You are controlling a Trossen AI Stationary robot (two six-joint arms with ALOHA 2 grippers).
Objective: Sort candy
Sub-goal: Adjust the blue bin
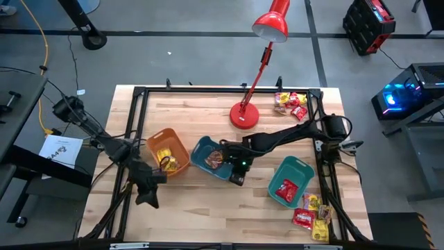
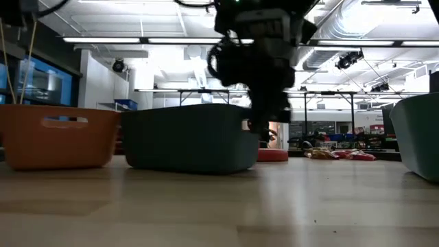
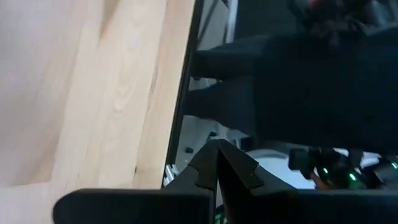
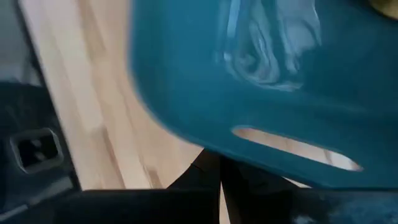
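Observation:
Wrapped candy lies in two loose piles: one at the table's far right corner [image 1: 290, 103], one at the near right corner [image 1: 312, 217]. The orange bin [image 1: 168, 153] holds yellow packets. The middle teal bin [image 1: 210, 158] holds brown-orange ones, and the right teal bin [image 1: 290, 182] holds red ones. My right gripper [image 1: 237, 173] is shut and stands low at the middle teal bin's near right end, seen beside that bin [image 2: 192, 137] in the low view. My left gripper [image 1: 147, 189] is shut and waits near the table's left edge. My right gripper [image 4: 219, 171] is shut, its tips right at the middle teal bin's end wall, just below the handle slot [image 4: 292, 146]. Whether the fingertips touch the wall I cannot tell. The bin rests flat on the table.
A red desk lamp stands with its base [image 1: 244, 114] on the far middle of the table, its head reaching past the far edge. A black frame [image 1: 139, 94] runs around the tabletop. Bare wood [image 1: 208, 215] lies along the near edge between the arms.

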